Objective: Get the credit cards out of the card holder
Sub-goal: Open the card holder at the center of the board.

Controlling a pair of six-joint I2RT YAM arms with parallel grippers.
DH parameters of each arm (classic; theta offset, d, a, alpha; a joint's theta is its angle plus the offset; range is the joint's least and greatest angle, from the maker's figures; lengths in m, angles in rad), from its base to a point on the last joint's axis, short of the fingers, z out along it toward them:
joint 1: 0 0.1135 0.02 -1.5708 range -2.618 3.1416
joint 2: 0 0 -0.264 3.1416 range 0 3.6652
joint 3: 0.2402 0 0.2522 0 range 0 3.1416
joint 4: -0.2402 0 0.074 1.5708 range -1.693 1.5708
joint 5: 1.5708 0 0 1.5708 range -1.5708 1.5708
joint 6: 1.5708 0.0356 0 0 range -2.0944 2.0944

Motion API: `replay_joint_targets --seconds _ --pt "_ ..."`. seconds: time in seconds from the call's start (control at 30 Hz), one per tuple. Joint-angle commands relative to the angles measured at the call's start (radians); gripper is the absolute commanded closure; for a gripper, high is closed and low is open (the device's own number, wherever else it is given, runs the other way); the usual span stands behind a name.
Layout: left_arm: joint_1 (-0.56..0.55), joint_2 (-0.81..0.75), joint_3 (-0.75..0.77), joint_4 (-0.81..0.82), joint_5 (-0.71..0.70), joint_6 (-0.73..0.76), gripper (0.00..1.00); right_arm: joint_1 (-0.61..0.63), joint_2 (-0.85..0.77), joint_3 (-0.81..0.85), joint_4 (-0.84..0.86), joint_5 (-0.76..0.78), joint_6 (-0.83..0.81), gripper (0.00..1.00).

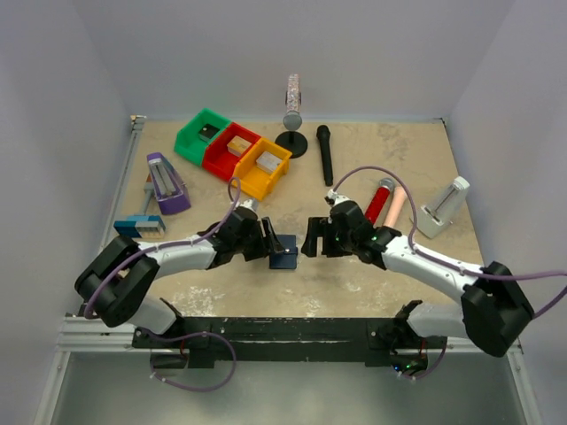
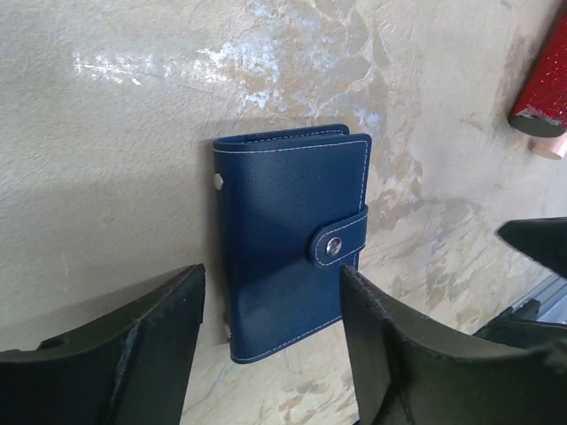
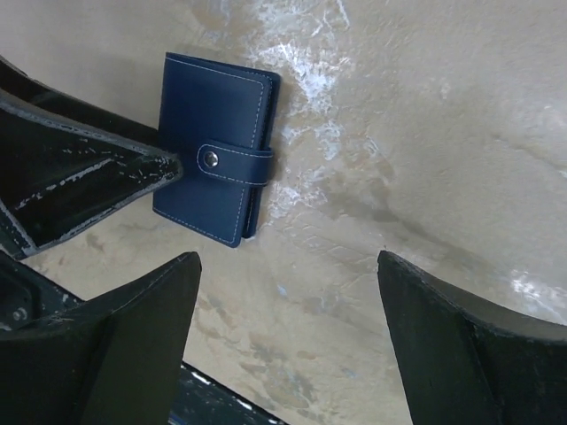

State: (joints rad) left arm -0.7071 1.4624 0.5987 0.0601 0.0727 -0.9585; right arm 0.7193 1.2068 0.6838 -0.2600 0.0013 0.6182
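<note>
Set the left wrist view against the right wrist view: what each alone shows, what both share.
Left wrist only: a red glittery tube; the left claw's open fingers framing the card holder. Right wrist only: the right claw open over the table, the card holder up to its left. Both: the card holder closed on the table, snap tab fastened, with the left claw beside it.

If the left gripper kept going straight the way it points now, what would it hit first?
The card holder, closed and snapped, lying on the table directly ahead of the left gripper, framed by its open fingers. Nothing else shows in that line; the gap to it is unclear.
</note>
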Motion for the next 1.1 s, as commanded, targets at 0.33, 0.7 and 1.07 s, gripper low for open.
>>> replay_joint_targets --seconds 0.33,0.7,1.07 --pt "-0.002 0.065 -0.010 -0.051 0.016 0.027 0.62 -0.139 0.235 0.016 0.286 -0.368 0.137 0.25" --pt "0.000 0.078 -0.027 -0.040 0.021 0.037 0.82 -0.149 0.353 0.091 0.263 -0.353 0.112 0.30" --pt "0.000 0.090 -0.039 -0.036 0.021 0.040 0.84 -0.158 0.448 0.189 0.229 -0.368 0.074 0.43"
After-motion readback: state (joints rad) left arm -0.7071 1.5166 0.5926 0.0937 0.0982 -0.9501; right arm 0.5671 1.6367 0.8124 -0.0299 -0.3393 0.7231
